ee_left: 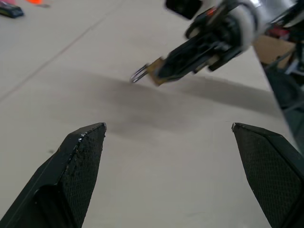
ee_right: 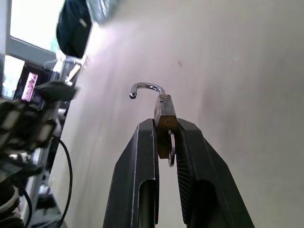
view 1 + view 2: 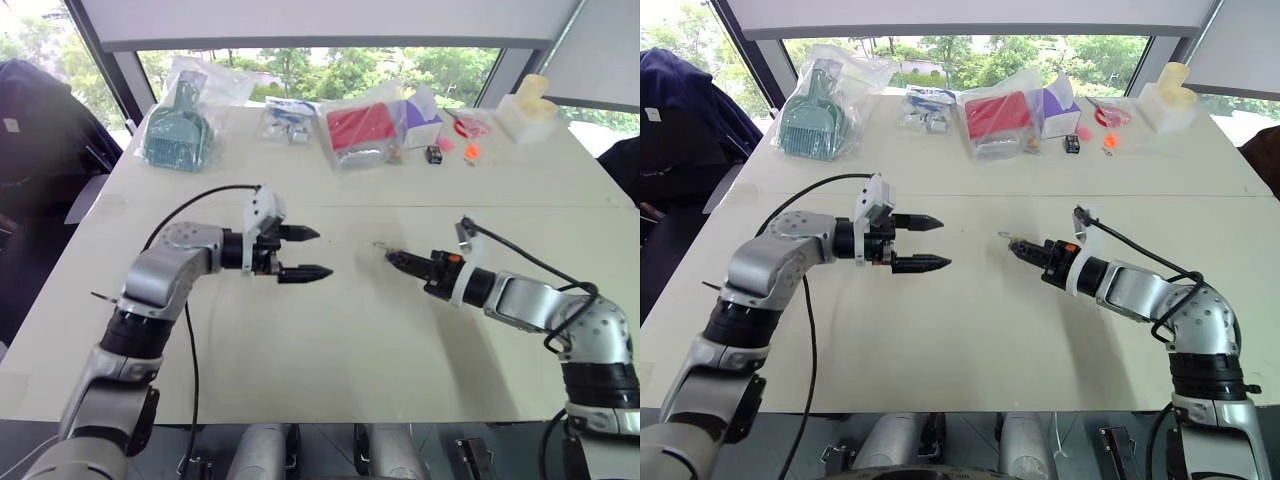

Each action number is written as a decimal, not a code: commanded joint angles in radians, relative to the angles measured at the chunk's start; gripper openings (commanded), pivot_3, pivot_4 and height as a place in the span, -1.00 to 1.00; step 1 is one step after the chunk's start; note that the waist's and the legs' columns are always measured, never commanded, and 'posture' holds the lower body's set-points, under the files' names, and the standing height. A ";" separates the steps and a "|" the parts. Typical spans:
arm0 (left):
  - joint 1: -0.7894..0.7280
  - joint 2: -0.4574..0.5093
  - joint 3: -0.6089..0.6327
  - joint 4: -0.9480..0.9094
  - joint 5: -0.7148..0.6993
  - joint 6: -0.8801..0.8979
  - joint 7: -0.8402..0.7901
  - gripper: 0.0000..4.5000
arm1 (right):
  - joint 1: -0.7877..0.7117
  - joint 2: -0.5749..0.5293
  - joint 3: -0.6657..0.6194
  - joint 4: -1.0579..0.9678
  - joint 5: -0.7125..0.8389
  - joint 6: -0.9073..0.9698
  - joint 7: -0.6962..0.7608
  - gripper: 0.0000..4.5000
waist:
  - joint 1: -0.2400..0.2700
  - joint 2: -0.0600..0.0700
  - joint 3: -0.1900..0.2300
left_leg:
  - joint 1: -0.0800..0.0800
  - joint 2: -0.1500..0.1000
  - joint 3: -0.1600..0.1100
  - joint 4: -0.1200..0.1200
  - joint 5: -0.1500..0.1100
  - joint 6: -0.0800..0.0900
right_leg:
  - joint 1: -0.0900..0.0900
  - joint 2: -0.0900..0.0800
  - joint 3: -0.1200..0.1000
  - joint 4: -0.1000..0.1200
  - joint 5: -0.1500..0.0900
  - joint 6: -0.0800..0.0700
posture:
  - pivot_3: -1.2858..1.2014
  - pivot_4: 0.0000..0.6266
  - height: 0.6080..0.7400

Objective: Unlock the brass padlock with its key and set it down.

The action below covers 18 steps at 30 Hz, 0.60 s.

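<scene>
Above the pale matte counter (image 3: pixel 330 340), right of centre, the right claw (image 2: pixel 166 137) pinches the small yellow-brass rectangular padlock (image 2: pixel 165 124) between its two black fingers, lock body upright in the wrist view, thin silver shackle (image 2: pixel 146 89) swung free with one end out of the body, so it looks already unlocked. A thin silvery round piece sits at the bottom of the lock between the fingers, likely the head of the tiny metal key (image 2: pixel 171 151), though too little shows to be sure. The left claw (image 3: pixel 300 253) hangs level and well apart from the lock, fingers spread wide, holding nothing. Remaining step, judging by this: set the lock down. Risks: brass faces are smooth and hard and the grip covers only the lower part of the body, so the lock may twist or slip out early and bounce on the hard counter; the loose shackle can swing and catch a fingertip on release; the key, if only seated in the keyway, may drop out and skid off; a release from too high lets the lock roll. Finger pads (image 1: pixel 80 161) are black with fine dimpled texture, which helps friction. Bagged items lie along the far edge near the window, well clear.
</scene>
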 commanded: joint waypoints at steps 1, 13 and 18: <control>0.014 0.011 0.016 -0.066 -0.024 0.038 0.036 0.96 | -0.068 0.001 0.017 0.063 -0.072 0.053 0.085 -0.96 | -0.002 0.000 0.000 | 0.000 0.000 0.000 0.000 0.000 0.000 | 0.000 0.000 0.000 0.000 0.000 0.000 | 0.03 -0.52 1.00; 0.061 0.006 0.000 -0.097 -0.025 0.038 0.108 1.00 | -0.084 -0.112 0.115 0.006 -0.495 0.074 0.341 0.94 | 0.008 0.000 0.000 | 0.000 0.000 0.000 0.000 0.000 0.000 | 0.000 0.002 0.000 0.000 0.000 0.000 | 0.03 -0.52 1.00; 0.084 0.018 0.012 -0.102 -0.036 0.055 0.120 1.00 | 0.045 -0.325 0.090 -0.208 -0.683 -0.069 0.502 0.97 | 0.011 0.000 0.000 | -0.001 -0.004 0.000 0.000 0.000 0.001 | 0.001 -0.001 -0.001 -0.002 0.000 0.000 | 0.03 -0.52 1.00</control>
